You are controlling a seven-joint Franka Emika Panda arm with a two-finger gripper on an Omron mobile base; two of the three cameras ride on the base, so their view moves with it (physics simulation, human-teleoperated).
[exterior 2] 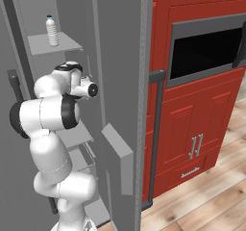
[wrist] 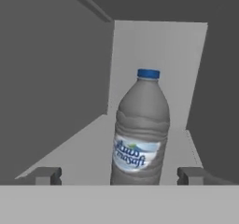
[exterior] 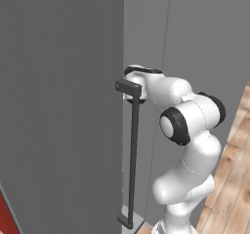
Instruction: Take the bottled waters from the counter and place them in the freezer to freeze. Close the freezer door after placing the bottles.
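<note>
Standing right before the hand camera, the bottled water [wrist: 140,132] is upright on a pale grey shelf [wrist: 84,148] inside the freezer [exterior 2: 77,13], its long axis vertical and its blue cap [wrist: 148,73] pointing straight up. Its label band faces the camera, low on the body. The gripper [wrist: 120,175] frames it: one dark finger tip [wrist: 46,175] shows on each side of the bottle's base, both clear of the plastic, so the jaws are spread wide with the bottle between them, unheld. Grey inner walls close in behind the bottle and to both sides. From the right base camera, another bottled water [exterior 2: 52,31] stands upright on a higher freezer shelf [exterior 2: 53,44], above the arm's wrist. The freezer door [exterior: 58,106] hangs open, its long dark vertical handle [exterior: 133,150] beside the arm. Red cabinets [exterior 2: 192,129] with a built-in oven stand to the right, over a wooden floor [exterior 2: 206,206].
</note>
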